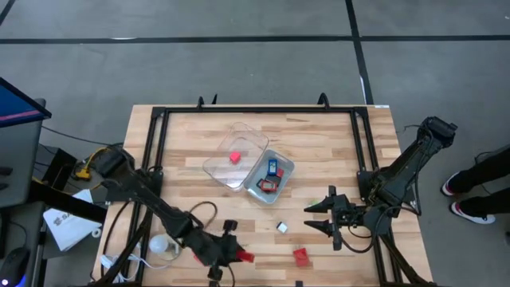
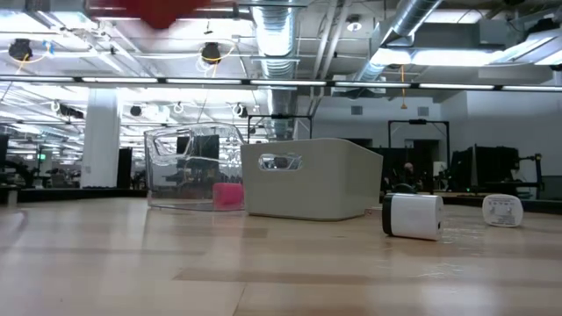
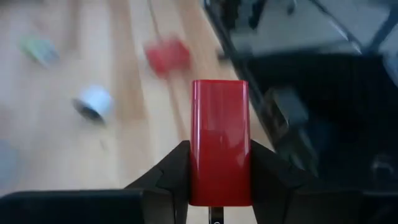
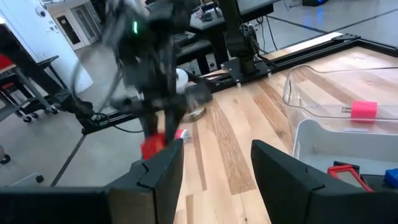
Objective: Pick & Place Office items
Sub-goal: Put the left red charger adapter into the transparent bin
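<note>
I had the wooden table point(image 1: 319, 151) under the overhead camera, and I placed everything off the clear tray point(image 1: 236, 154) at its middle. Two trays sat there touching: that clear one, and a whitish tray point(image 1: 285, 171) just to its right.

Two arms were in shot. The left gripper point(image 1: 237, 253) was well toward the near edge from the clear tray, and its wrist camera showed the jaws closed tight on a red block point(image 3: 220, 142), standing upright between the fingers point(image 3: 172, 174). The right gripper point(image 1: 317, 218) sat near-right of the whitish tray, jaws spread wide with nothing between them, wood showing in the gap on its own wrist camera.

The round whitish object point(image 1: 162, 245) with its cord lay near-left of the clear tray, beside the left arm.

Small pieces, as I counted them: one pink block point(image 1: 235, 157) inside the clear tray; in the whitish tray, one blue piece point(image 1: 272, 167), one small red block and one red clip point(image 1: 267, 185). Loose on the wood I counted three: a small white piece point(image 1: 281, 227) just near-side of the whitish tray, a red piece point(image 1: 300, 256) farther toward the near edge, and another red piece partly hidden by the left arm. That made six reddish items, one blue, one white.
</note>
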{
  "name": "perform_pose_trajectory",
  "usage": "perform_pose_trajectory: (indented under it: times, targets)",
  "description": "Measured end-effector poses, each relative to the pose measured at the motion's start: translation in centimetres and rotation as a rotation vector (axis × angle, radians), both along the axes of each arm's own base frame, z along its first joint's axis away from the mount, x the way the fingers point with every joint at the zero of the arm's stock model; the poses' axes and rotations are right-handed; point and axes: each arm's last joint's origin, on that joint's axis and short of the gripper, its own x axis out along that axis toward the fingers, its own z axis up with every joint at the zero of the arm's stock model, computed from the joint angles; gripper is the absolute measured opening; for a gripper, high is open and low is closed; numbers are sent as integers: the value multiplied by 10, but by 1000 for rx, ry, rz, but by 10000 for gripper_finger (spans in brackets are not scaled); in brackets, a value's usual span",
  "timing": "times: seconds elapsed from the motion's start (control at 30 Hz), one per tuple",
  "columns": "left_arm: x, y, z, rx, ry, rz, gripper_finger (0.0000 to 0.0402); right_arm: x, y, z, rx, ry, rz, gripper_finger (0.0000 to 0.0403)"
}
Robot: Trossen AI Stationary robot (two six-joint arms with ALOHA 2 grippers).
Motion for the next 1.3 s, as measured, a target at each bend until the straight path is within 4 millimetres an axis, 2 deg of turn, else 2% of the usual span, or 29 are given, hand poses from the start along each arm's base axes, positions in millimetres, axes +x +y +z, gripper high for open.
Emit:
perform_pose_trajectory:
  times: [0.07, 0.17, 0.27, 0.37, 0.47, 0.57, 0.67, 0.8, 0.97, 1.13, 1.2, 1.3]
  targets:
    - [-1, 12, 24, 27, -89, 38, 112, 1, -1, 0, 0, 0, -3, 182]
    - [-1, 40, 56, 54, -195, 172, 112, 1, -1, 0, 0, 0, -3, 182]
    - [3, 80, 83, 76, -283, 373, 112, 0, -1, 1, 1, -2, -3, 182]
    - [9, 134, 97, 90, -296, 569, 112, 0, -1, 1, 2, -3, -3, 182]
    - [12, 195, 96, 45, -230, 757, 112, 0, -1, 1, 2, -3, -3, 182]
    - [10, 250, 82, -21, -85, 859, 112, 0, -1, 1, 1, -2, 1, 182]
    - [3, 289, 62, -70, 98, 915, 112, 0, -1, 1, 1, -1, 1, 182]
    - [-6, 311, 41, -52, 273, 941, 112, 0, -1, 1, -1, 0, 1, 182]
    - [9, 322, 28, -205, 235, 771, 112, 1, -2, 1, -1, 1, -2, 182]
    - [12, 345, 16, -134, 254, 903, 112, 1, -2, 1, 0, 0, -3, 182]
    - [11, 354, 11, -162, 265, 935, 112, 1, -2, 1, -2, 1, -3, 182]
    - [13, 356, 1, -220, 315, 892, 112, 1, -2, 0, -2, 1, -2, 182]
